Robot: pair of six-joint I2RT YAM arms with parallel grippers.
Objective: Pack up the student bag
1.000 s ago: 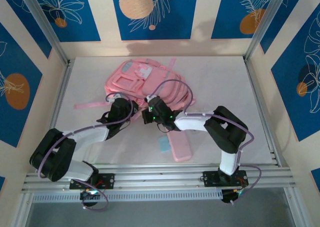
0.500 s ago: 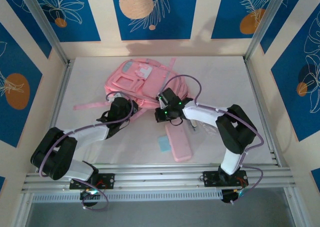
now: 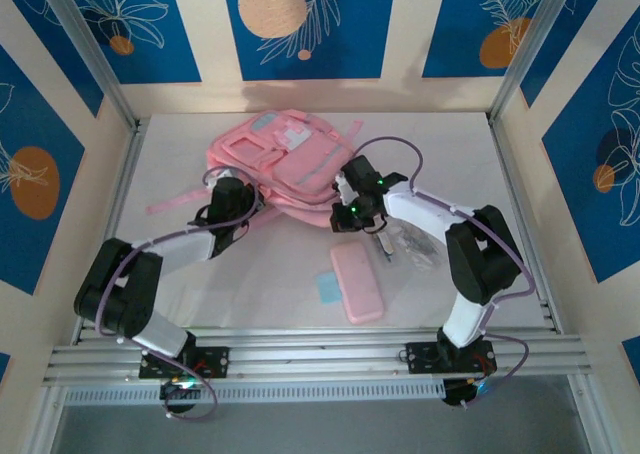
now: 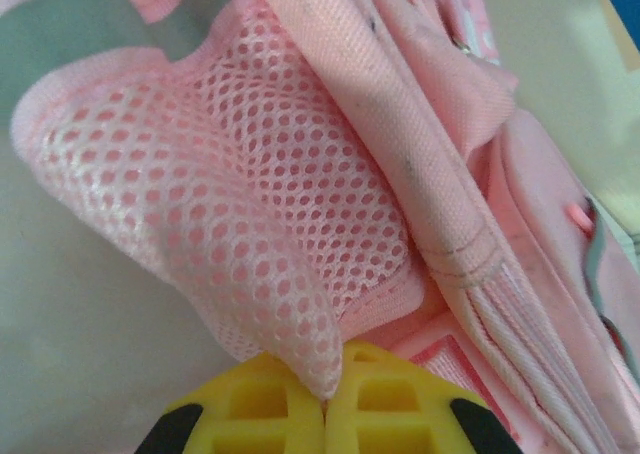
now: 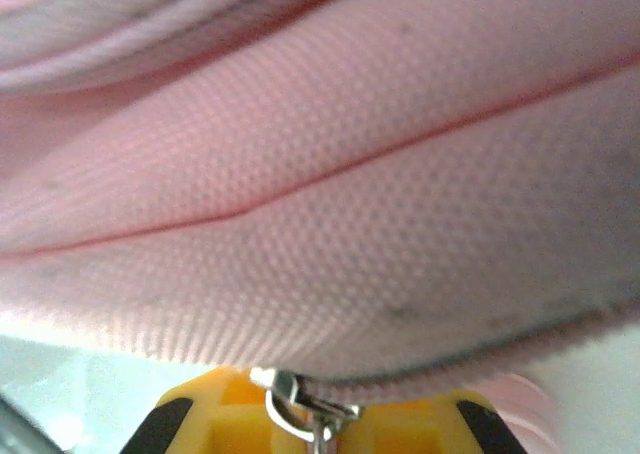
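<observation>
Right gripper (image 5: 315, 426), clenching the zipper pull (image 5: 292, 402), is drawing it toward the table's (image 3: 450, 164) right edge, likely opening the student bag (image 3: 285, 154); left gripper (image 4: 325, 416) is pinching its mesh (image 4: 250, 234).

We see a flat pink pencil case (image 3: 357, 282) lying on the white worktop (image 3: 180, 274), a small pale blue card (image 3: 327, 289) just beside it, and clear plastic wrapping (image 3: 412, 244) nearby.
</observation>
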